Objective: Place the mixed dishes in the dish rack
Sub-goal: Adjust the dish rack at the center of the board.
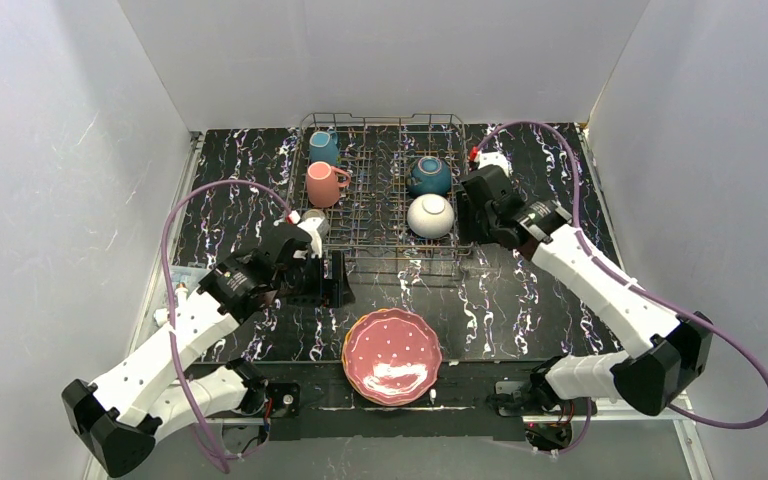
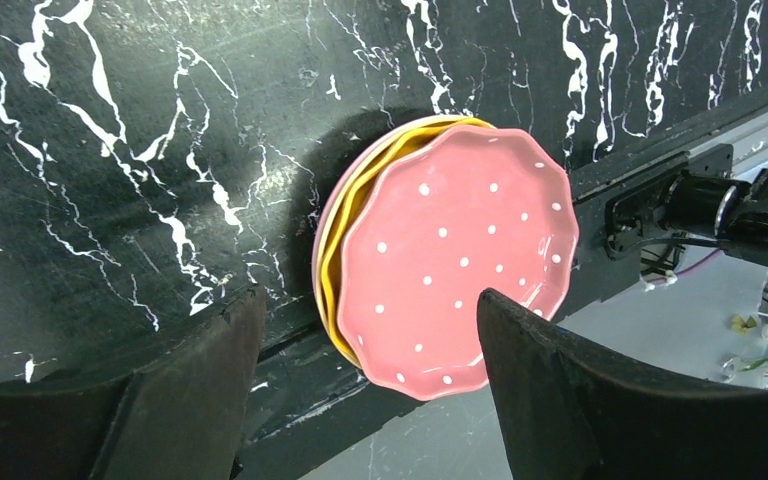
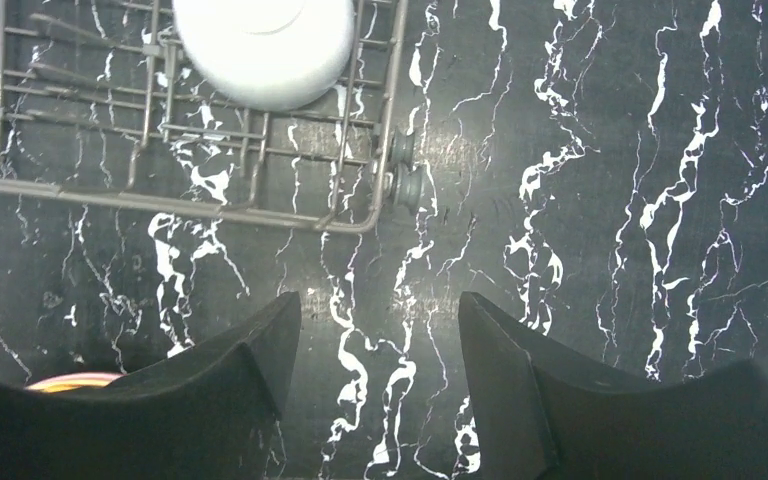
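From above, the left gripper (image 1: 328,280) has its two black fingers spread wide with nothing between them. Just past its tips, toward the near edge of the black marble-look table (image 1: 520,290), lies the round pink plate with white dots and a wavy rim (image 1: 392,352). Close on the gripper's other side stands the big grey wire dish rack (image 1: 390,250), which has a small teal mug (image 1: 323,148), a small pink mug (image 1: 324,184), a dark-blue bowl (image 1: 428,176) and a white bowl (image 1: 430,215) in it. The right gripper (image 1: 482,212) hangs beside the rack, close to the white bowl. Seen from the left wrist, the left gripper (image 2: 367,295) is wide open and empty, and the pink plate (image 2: 455,260) lies straight ahead between the fingers, on top of a yellow-orange plate (image 2: 335,270). Both plates poke out a little over the table's edge. Seen from the right wrist, the right gripper (image 3: 378,300) is open and empty too, with the rack's corner (image 3: 360,215) and the white bowl (image 3: 260,50) out in front. I think the next job is picking up the pink plate. To do it well, pinch only the top plate by its rim where it pokes out, squeeze softly, lift slowly so the plate below stays put, then stand it between the rack's wires.
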Robot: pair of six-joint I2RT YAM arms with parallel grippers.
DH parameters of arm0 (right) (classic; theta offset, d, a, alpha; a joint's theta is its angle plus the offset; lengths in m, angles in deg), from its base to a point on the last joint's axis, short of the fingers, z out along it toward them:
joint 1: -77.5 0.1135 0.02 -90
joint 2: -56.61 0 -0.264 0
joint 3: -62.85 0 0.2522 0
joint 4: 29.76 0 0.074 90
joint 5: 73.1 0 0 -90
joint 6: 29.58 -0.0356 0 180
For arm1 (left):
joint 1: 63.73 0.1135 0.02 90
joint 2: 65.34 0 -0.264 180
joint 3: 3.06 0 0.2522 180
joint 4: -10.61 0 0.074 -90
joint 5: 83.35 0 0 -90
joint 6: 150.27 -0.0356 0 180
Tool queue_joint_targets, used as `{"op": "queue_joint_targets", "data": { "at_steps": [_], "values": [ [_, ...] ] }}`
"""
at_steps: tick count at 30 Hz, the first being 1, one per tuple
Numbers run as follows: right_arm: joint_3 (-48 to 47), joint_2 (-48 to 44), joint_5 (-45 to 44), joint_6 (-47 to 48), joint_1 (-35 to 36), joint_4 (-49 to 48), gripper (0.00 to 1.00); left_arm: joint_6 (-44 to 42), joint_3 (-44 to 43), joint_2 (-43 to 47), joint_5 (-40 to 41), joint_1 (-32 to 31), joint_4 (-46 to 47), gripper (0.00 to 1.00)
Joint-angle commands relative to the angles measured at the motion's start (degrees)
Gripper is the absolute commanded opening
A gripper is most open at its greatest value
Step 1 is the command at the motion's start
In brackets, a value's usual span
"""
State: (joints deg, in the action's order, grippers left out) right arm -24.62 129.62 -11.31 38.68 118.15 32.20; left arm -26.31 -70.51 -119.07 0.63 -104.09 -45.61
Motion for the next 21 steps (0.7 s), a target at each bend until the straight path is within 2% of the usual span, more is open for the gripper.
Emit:
{"op": "queue_joint_targets", "data": {
  "at_steps": [1,9,21],
  "values": [
    [-1.49,2.08,5.36,4.29,-5.42,-4.59,0.67,-2.84,-2.18,-0.58,0.95,2.36,-1.32,0.76],
    [1.6,4.88,9.34,3.02,-14.54,-9.16,0.55,-4.5,0.64,0.15,-4.2,8.04,-0.19,0.76],
    [4.76,9.58,13.31,0.91,-19.24,-14.41,0.46,-5.13,4.06,1.66,-5.48,9.81,0.8,0.76]
  ]
}}
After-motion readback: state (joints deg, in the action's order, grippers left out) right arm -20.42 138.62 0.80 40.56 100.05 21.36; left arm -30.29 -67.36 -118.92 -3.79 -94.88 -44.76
